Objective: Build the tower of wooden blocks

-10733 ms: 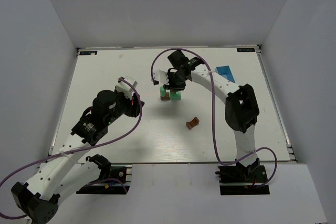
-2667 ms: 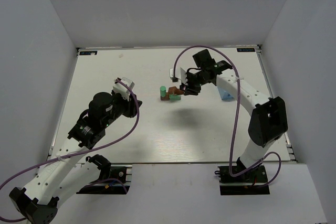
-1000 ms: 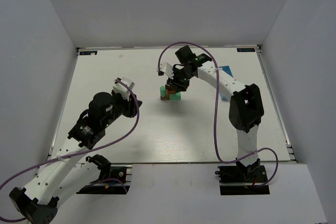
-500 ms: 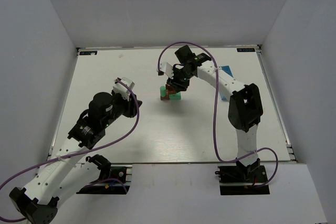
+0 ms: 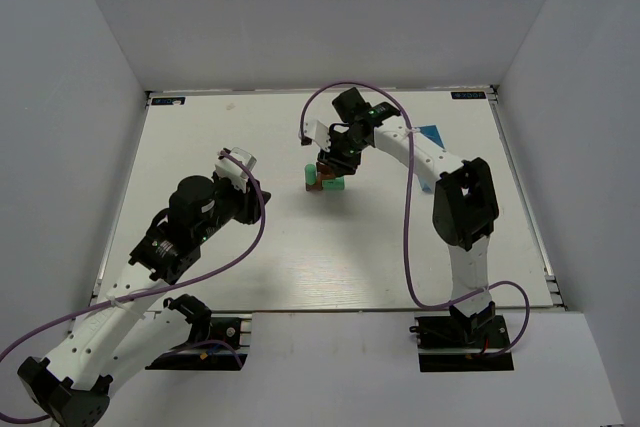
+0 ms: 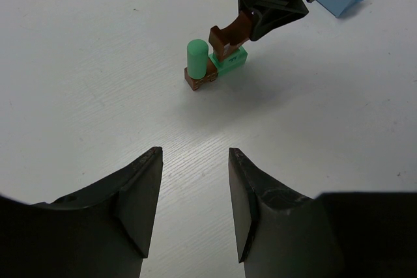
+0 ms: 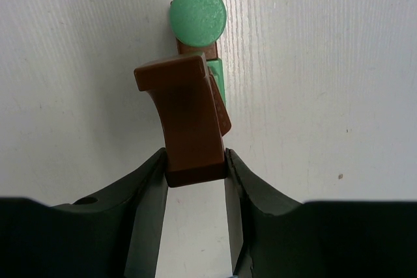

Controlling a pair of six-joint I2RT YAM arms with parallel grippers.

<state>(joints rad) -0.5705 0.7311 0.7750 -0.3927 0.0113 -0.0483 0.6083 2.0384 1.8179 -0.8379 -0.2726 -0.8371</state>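
Right wrist | right claw pinching brown arch block, now carried over tower | likely ready to place | left claw spread, empty

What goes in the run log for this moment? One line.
right gripper: shut on brown arch block | position: over tower | left gripper: open, empty | phase: placing, not released

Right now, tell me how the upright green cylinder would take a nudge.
Probably tips: the green cylinder stands tall on a narrow brown block. Once down, its round side would likely roll. It looks stiff, likely light wood.
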